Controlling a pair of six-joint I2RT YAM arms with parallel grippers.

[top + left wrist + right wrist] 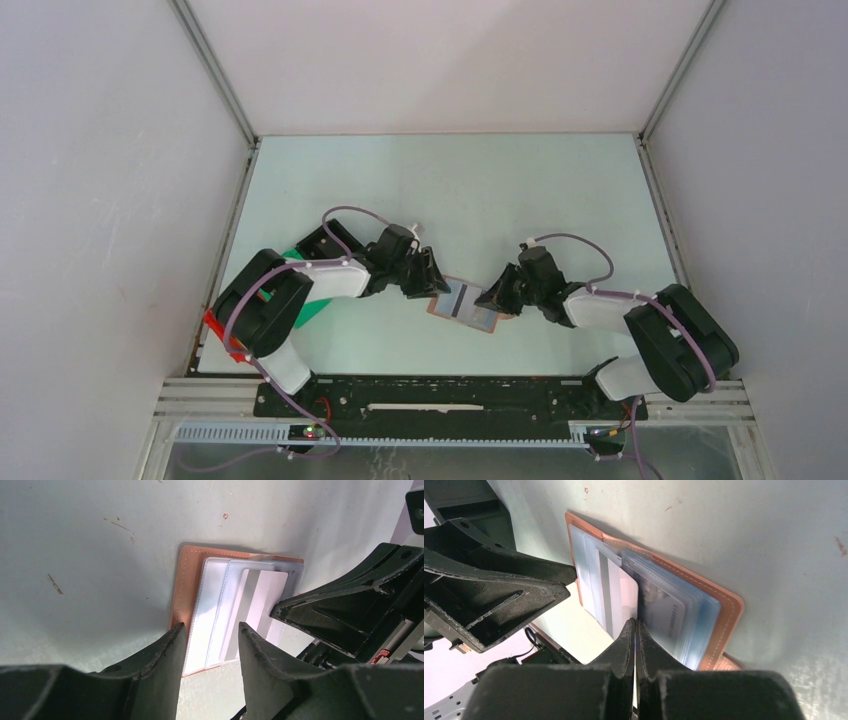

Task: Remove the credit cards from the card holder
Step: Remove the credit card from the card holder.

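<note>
Currently the card holder point(463, 305) is lying open on the table point(450, 180). The right gripper point(635, 622), clenched, is pulling a card out of its pocket. The left gripper point(210, 627), jaws parted, is steadying the card holder at its edge.

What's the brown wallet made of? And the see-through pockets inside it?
The wallet looks like tan leather, maybe fake: matte, with stitching along its edge. The pockets look like thin clear plastic: shiny, with cards showing through.
</note>
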